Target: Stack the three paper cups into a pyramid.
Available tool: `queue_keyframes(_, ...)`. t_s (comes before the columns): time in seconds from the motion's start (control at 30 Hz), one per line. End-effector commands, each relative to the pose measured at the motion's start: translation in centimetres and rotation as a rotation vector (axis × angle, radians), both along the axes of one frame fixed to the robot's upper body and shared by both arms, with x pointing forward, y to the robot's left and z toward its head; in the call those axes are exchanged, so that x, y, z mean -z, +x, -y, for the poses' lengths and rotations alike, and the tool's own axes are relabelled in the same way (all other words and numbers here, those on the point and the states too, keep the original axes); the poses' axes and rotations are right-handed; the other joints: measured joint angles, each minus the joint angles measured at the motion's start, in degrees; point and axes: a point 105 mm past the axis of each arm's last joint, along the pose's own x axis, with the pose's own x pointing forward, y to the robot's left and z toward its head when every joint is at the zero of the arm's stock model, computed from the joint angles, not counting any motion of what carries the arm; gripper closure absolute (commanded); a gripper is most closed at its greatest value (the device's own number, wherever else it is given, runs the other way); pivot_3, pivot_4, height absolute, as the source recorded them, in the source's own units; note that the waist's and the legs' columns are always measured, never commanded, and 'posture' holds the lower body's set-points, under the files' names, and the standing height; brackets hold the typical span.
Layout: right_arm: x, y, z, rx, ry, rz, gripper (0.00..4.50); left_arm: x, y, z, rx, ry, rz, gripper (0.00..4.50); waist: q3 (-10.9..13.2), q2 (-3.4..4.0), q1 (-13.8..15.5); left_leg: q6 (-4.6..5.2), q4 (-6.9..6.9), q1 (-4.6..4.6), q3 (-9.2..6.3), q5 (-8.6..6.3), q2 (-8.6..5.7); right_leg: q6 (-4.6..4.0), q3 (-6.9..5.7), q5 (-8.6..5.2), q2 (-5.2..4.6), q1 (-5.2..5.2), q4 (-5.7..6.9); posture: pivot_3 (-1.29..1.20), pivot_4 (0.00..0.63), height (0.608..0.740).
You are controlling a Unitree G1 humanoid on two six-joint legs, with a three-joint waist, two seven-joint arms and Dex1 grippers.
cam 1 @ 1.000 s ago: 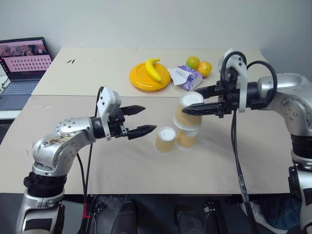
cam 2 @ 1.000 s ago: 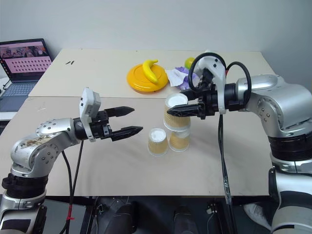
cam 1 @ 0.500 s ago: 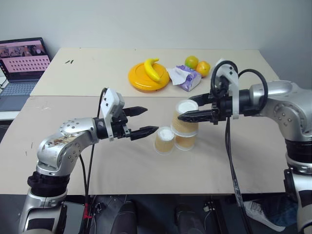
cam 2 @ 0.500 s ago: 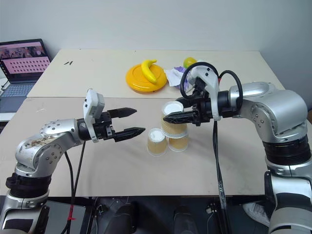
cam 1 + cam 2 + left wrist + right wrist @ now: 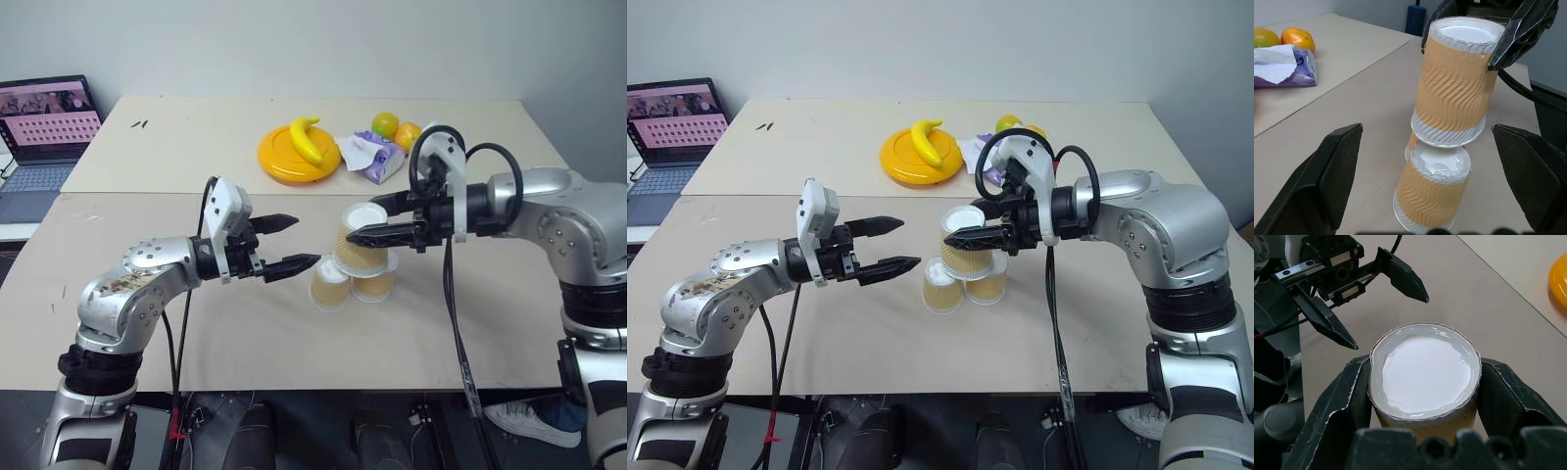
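Right gripper [image 5: 957, 235] is clamped on the third tan ribbed paper cup [image 5: 963, 238], upside down, resting over two inverted tan cups [image 5: 963, 279] mid-table. Left gripper [image 5: 893, 243] hangs agape beside them. Suggest centring over the seam, levelling, then letting go slowly.

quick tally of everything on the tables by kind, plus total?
Paper cups: 3 (one gripped over two)
Yellow plate: 1
Banana: 1
Round fruits: 2
Tissue pack: 1
Laptop: 1
Total: 9
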Motion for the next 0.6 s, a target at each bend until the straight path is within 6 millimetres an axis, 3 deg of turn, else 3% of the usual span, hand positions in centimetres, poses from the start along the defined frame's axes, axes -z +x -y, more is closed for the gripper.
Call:
queue_keyframes(0.03, -1.0, 0.1, 0.0, -0.002, 0.021, 0.057, 0.5, -1.0, -0.2, -0.1, 0.007, 0.012, 0.055, 0.0, 0.0, 0.0, -0.01, 0.0, 0.0, 0.0, 0.0, 0.0, 0.0, 0.0, 0.0, 0.0, 0.0, 0.0, 0.0, 0.0, 0.15, 0.732)
queue_keyframes(0.1, -1.1, 0.1, 0.1, -0.001, 0.022, 0.063, 0.05, -1.0, -0.2, -0.2, 0.005, 0.015, 0.055, 0.0, 0.0, 0.0, -0.03, 0.0, 0.0, 0.0, 0.0, 0.0, 0.0, 0.0, 0.0, 0.0, 0.0, 0.0, 0.0, 0.0, 0.15, 0.732)
queue_keyframes(0.6, -2.3, -0.2, 0.4, -0.012, 0.024, 0.079, 0.05, -0.6, 0.0, -0.3, -0.007, 0.021, 0.047, 0.0, 0.0, 0.0, -0.03, 0.0, -0.01, 0.0, 0.0, 0.0, 0.0, 0.0, 0.0, 0.0, 0.0, 0.0, -0.01, 0.0, 0.15, 0.732)
